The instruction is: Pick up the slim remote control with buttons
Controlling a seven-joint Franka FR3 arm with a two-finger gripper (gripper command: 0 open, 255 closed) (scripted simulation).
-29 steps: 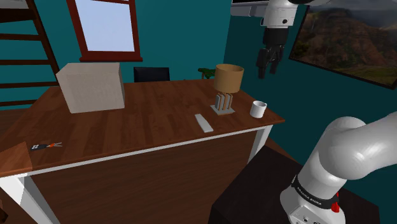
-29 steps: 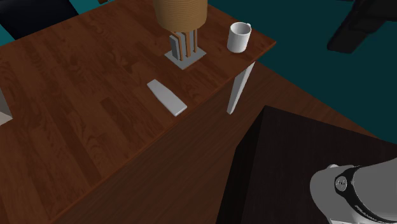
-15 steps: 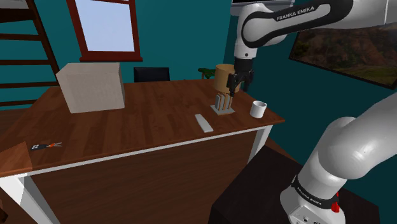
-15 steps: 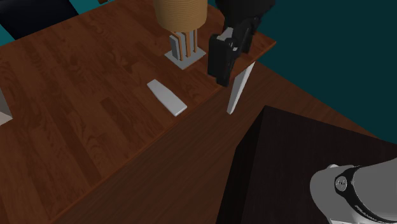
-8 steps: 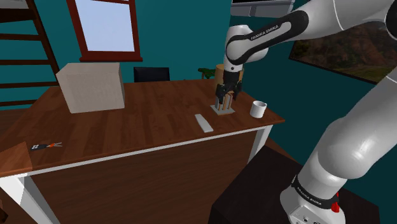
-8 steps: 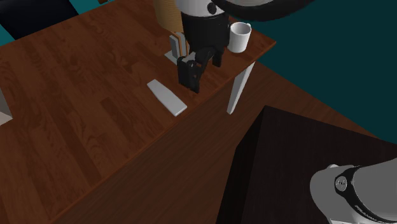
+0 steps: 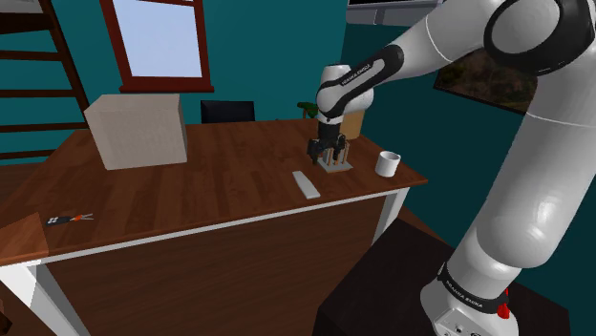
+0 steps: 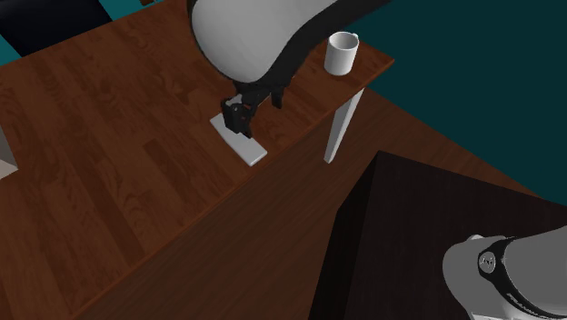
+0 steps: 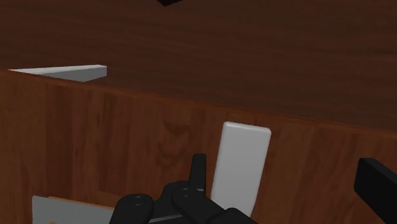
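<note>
The slim grey remote (image 7: 306, 184) lay flat on the wooden tabletop (image 7: 210, 181), close to its front edge. A white mug (image 7: 387, 164) stood near the corner at the shoulder view's right, and a pale box (image 7: 137, 130) stood well off to its left. The black hand (image 7: 325, 153) hung pointing down over the remote's far end. In the wrist view its fingers (image 9: 198, 170) stood wide apart, with the remote between them and not clasped.

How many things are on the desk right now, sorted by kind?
Slim grey remote: 1
White mug: 1
Lamp: 1
Pale box: 1
Small red-handled tool: 1
Total: 5
</note>
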